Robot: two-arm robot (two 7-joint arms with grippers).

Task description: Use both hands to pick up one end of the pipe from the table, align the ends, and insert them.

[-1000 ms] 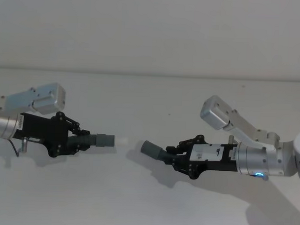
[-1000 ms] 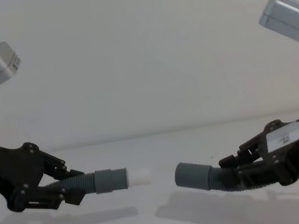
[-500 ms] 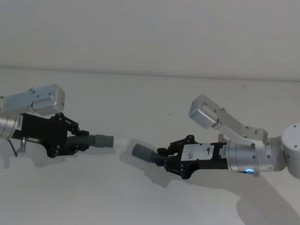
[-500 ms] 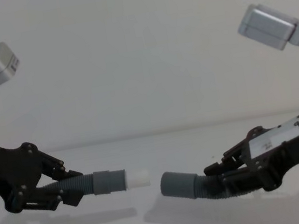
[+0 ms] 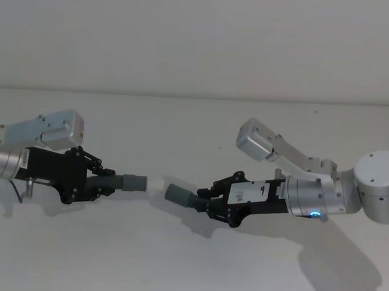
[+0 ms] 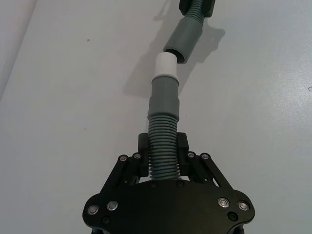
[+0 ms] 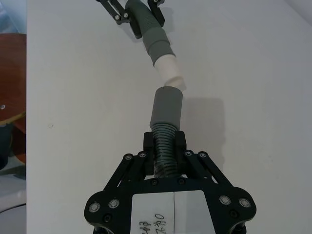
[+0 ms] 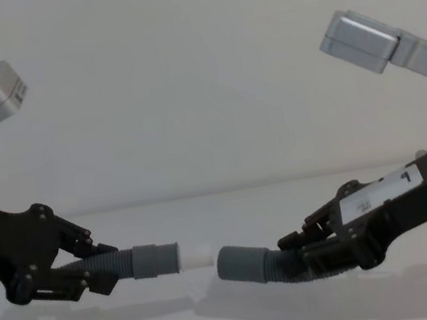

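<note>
The left end effector (image 5: 104, 182) reaches in from 9 o'clock in the head view, its arm nearly level, fingers closed on the corrugated part of the plug hose (image 5: 120, 182). That hose sticks out straight toward 3 o'clock, clear of the surface (image 5: 190, 260), ending in a grey collar (image 5: 136, 181) and a white tip (image 5: 156, 182).

The right end effector (image 5: 202, 198) comes in from 3 o'clock, its arm angled slightly down toward the centre, fingers clamped on the ribbed section of the socket hose (image 5: 191, 198). The cuff (image 5: 178, 194) points toward 9 o'clock and tilts a little upward.

In the chest view the white tip (image 8: 197, 254) and the cuff (image 8: 238, 264) look almost touching, with the cuff mouth sitting slightly lower than the tip. The left wrist view shows the tip (image 6: 165, 65) just at the cuff's (image 6: 182, 43) rim, not inside it, and offset to one side. The right wrist view shows the same: the plug hose (image 7: 151, 30) meets the cuff (image 7: 167, 106) at an angle, so the two axes are not in line.
</note>
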